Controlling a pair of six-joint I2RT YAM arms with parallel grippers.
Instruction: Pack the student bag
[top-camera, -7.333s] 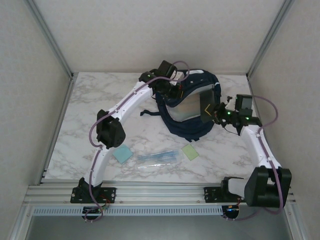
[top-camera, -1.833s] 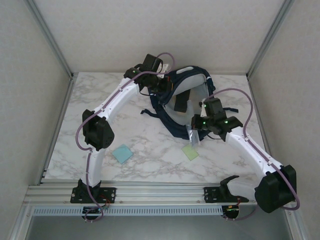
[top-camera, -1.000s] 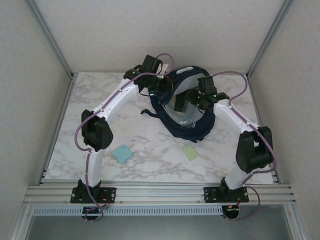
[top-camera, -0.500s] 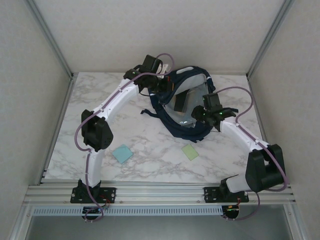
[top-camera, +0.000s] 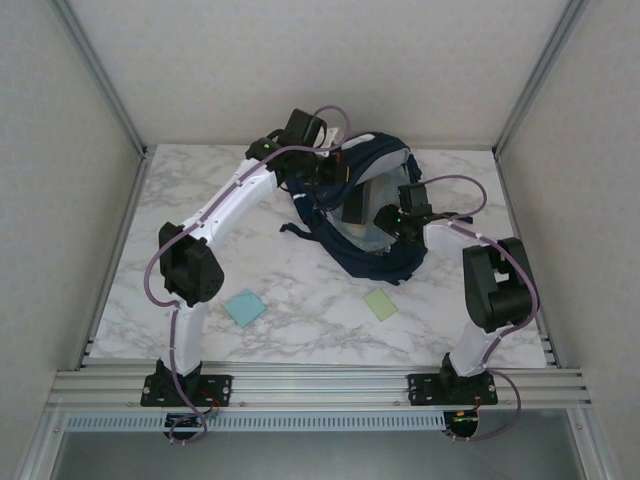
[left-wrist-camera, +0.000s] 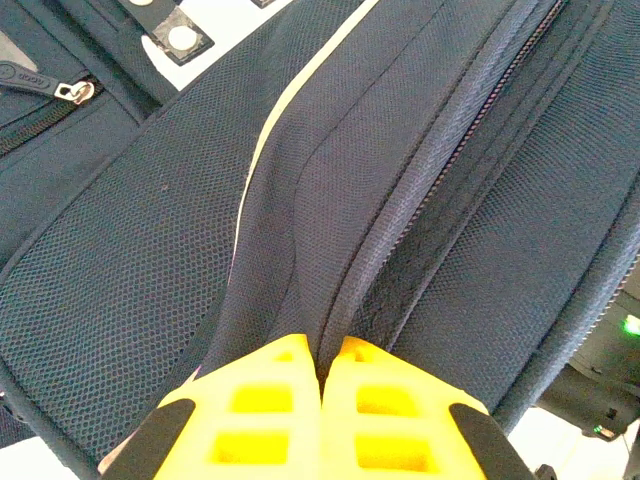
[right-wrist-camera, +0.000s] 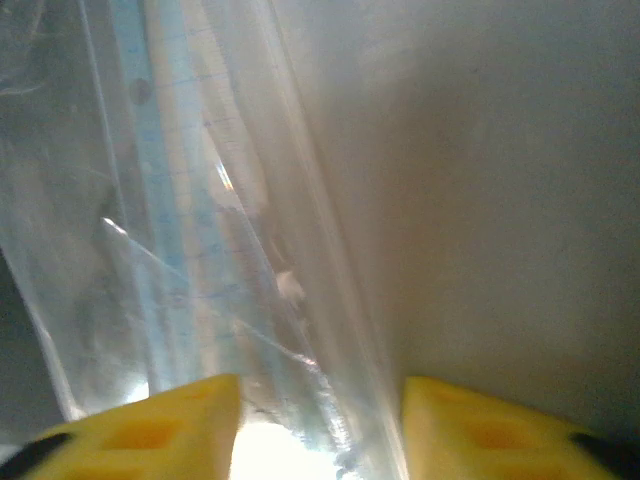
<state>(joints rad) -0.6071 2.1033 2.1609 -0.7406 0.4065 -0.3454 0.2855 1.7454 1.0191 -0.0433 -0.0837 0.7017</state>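
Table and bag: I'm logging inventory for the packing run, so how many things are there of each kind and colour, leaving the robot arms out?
student bag: 1
blue square pad: 1
green square pad: 1
clear plastic packet: 1
black notebook: 1
Total: 5

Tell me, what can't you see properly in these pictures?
- Inside the student bag, top view: its folded fabric and the right hand cover the opening.
- Clear packet, right wrist view: blurred and very close; its bluish contents are unclear.
- Whether the right hand touches that packet: the blur hides it.
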